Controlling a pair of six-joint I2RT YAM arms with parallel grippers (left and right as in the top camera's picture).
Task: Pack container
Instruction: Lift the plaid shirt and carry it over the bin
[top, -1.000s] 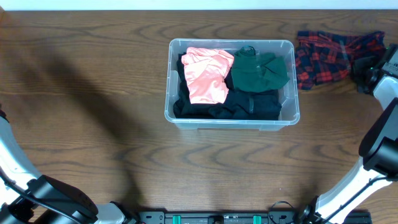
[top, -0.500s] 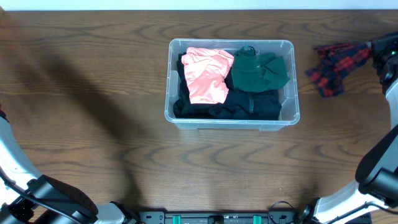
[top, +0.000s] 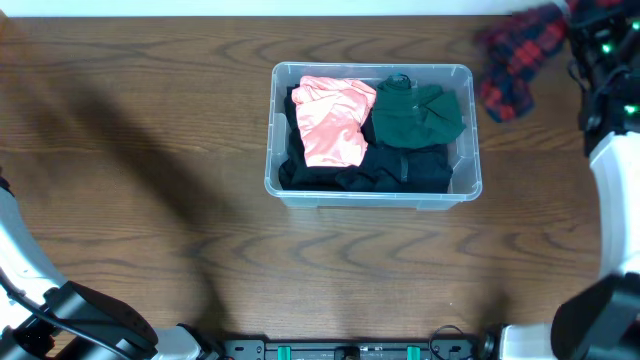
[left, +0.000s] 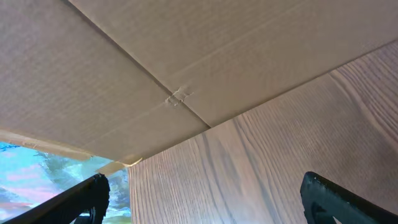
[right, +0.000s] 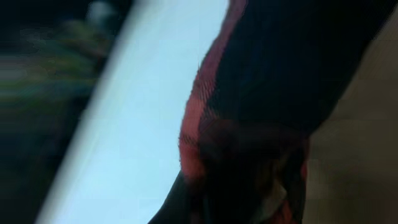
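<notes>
In the overhead view, the container (top: 373, 190) is seen at the centre of the table (top: 150, 150). It has been partly filled: a pink garment (top: 333, 120) lies in its upper left part, a green garment (top: 415, 112) in its upper right, and black clothes (top: 400, 170) are spread beneath and along its lower side. At the upper right of the frame a plaid cloth (top: 512, 60) is shown bunched and blurred, close to the container's right edge and just beside the right gripper (top: 572, 28). It is judged to be held up off the table and not yet packed. Only part of the left arm is seen, at the lower left corner.

In the left wrist view, the left gripper (left: 208, 202) is shown with its fingers (left: 93, 193) spread wide at the bottom corners of the frame, and nothing is held between them. Bare table and a cardboard (left: 186, 56) surface are faced, and the container is not in sight.

In the right wrist view, the frame is largely filled by red-and-dark plaid cloth pressed close to the lens. The fingers themselves cannot be made out, but they are judged to be closed on the cloth.

Most of the packing is judged done. What is left is for the plaid cloth to be carried over and dropped in.
</notes>
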